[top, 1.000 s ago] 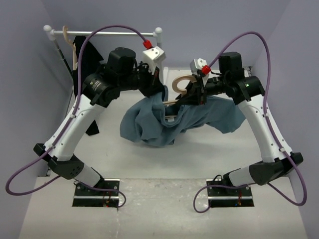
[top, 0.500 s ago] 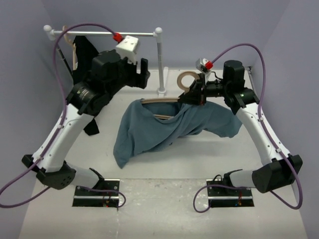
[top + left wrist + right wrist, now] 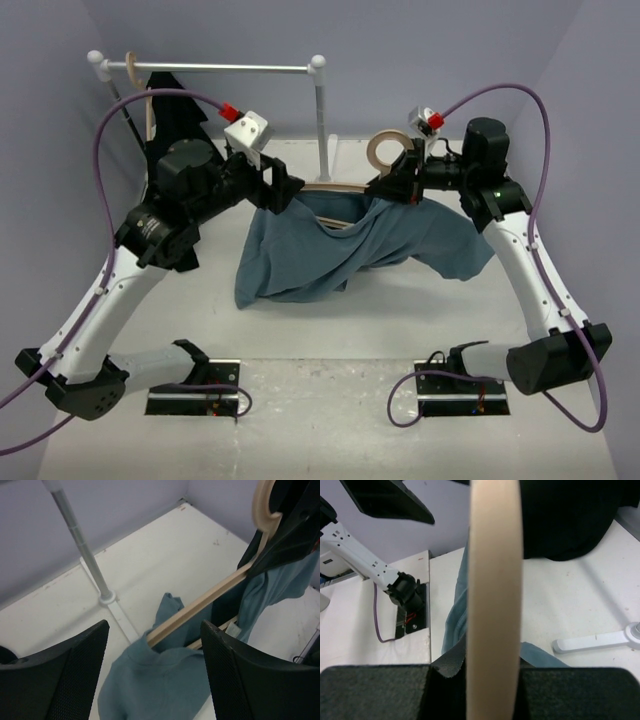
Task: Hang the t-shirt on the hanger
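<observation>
Lavender walls point(image 3: 400, 40); white table point(image 3: 330, 330) (metal rail point(image 3: 220, 68) behind).

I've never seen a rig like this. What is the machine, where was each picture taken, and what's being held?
Two robot arms are bolted to a table, each ending in a two-finger gripper. The wide picture comes from a fixed camera above and behind them; the other two come from cameras on the wrists. The right gripper is shut on a wooden hanger near its hook; a grey-blue t-shirt hangs over it, trailing onto the table. The left gripper is open near the hanger's other end, holding nothing. Behind stands a rack with a black garment.
</observation>
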Tool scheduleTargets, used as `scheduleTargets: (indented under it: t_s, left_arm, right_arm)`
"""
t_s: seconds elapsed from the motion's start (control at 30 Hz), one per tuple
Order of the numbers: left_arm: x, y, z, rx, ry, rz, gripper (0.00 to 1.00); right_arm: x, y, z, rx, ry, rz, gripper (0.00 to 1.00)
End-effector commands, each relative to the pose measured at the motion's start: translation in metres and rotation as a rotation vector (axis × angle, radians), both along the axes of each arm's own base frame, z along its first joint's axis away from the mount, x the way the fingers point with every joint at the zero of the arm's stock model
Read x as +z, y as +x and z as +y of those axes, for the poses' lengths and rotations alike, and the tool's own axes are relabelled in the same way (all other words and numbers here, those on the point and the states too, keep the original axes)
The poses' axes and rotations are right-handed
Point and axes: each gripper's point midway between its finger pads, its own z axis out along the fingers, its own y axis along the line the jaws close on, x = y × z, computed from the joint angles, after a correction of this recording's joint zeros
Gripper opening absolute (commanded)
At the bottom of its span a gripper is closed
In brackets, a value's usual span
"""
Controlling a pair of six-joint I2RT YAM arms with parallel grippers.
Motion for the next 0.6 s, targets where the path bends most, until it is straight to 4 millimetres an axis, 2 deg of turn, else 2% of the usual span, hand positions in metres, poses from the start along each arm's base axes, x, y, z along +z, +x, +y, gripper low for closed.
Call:
scheduleTargets:
  t_s: [0.0,0.1,0.17,0.23,0.27,0.33,0.4,0.43,0.47,0.5,0.53,0.57]
  left_arm:
    - [0.001,-0.013,-0.003,-0.077,-0.008,-0.063,0.75]
    - [0.011,-0.038,-0.039,-0.345,-0.043,-0.086,0.72]
    - [0.026,-0.050,-0.050,-0.451,-0.074,-0.121,0.71]
    - [0.030,-0.042,-0.060,-0.472,-0.078,-0.106,0.71]
    - [0.029,-0.036,-0.058,-0.436,-0.073,-0.094,0.72]
    - [0.031,-0.025,-0.046,-0.319,-0.069,-0.078,0.78]
    - [0.022,0.003,-0.013,-0.037,-0.090,-0.040,0.87]
    - [0.029,-0.004,-0.007,-0.022,-0.124,-0.035,0.88]
    - [0.024,0.003,0.011,0.098,-0.136,-0.020,0.89]
    - [0.006,0.014,0.037,0.266,-0.125,0.007,0.88]
    - [0.001,0.004,0.060,0.362,-0.181,0.025,0.82]
    - [-0.027,0.002,0.070,0.414,-0.166,0.063,0.77]
  right_arm:
    - [0.035,-0.027,-0.004,0.094,0.035,-0.136,0.00]
    - [0.031,-0.035,-0.005,0.152,0.016,-0.138,0.00]
    - [0.030,-0.034,-0.005,0.153,0.005,-0.139,0.00]
    - [0.029,-0.033,-0.005,0.149,-0.002,-0.144,0.00]
    - [0.027,-0.029,-0.006,0.121,-0.014,-0.146,0.00]
    - [0.022,-0.018,-0.009,0.061,-0.039,-0.150,0.00]
    - [0.022,-0.014,-0.010,0.042,-0.047,-0.152,0.00]
    - [0.020,-0.012,-0.010,0.036,-0.050,-0.148,0.00]
    - [0.020,-0.009,-0.010,0.027,-0.054,-0.148,0.00]
    - [0.020,-0.006,-0.011,0.010,-0.057,-0.142,0.00]
    - [0.021,0.000,-0.012,-0.028,-0.063,-0.136,0.00]
    - [0.024,0.005,-0.014,-0.055,-0.062,-0.145,0.00]
